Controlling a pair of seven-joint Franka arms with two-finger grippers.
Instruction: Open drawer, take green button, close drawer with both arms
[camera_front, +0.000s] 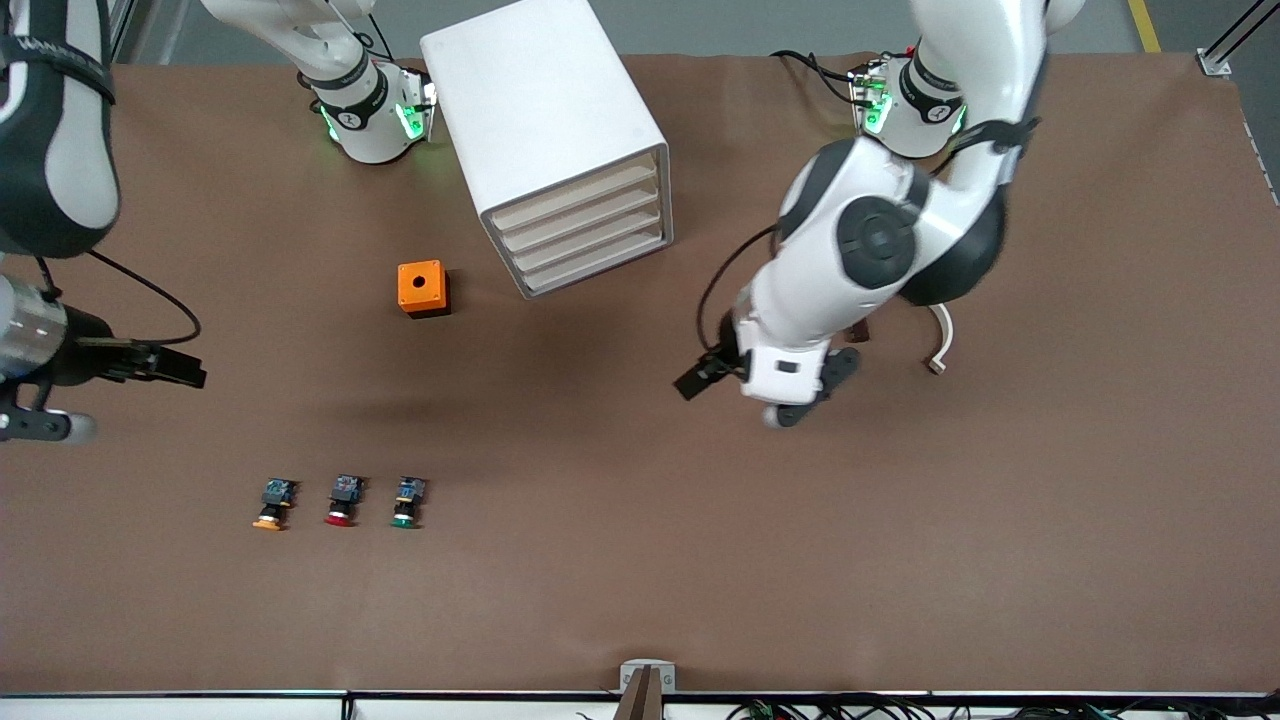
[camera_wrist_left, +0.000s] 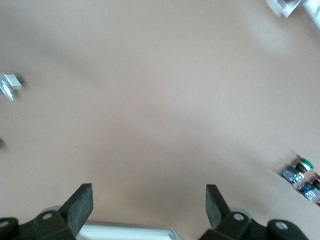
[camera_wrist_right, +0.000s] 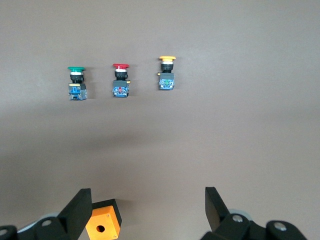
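The white cabinet (camera_front: 545, 110) stands near the arms' bases, and its four cream-fronted drawers (camera_front: 583, 230) are all shut. The green-capped button (camera_front: 405, 503) lies on the table nearer the front camera. It also shows in the right wrist view (camera_wrist_right: 76, 82) and at the edge of the left wrist view (camera_wrist_left: 299, 170). My left gripper (camera_front: 692, 383) is open and empty over bare table beside the cabinet; the left wrist view (camera_wrist_left: 149, 200) shows its jaws wide apart. My right gripper (camera_front: 185, 372) is open and empty over the right arm's end of the table, and the right wrist view (camera_wrist_right: 148, 205) shows nothing between its jaws.
An orange cube with a hole (camera_front: 422, 288) sits beside the cabinet's front and shows in the right wrist view (camera_wrist_right: 102, 227). A red-capped button (camera_front: 343, 502) and an orange-capped button (camera_front: 272, 505) lie in a row with the green one. A small white curved piece (camera_front: 940, 345) lies under the left arm.
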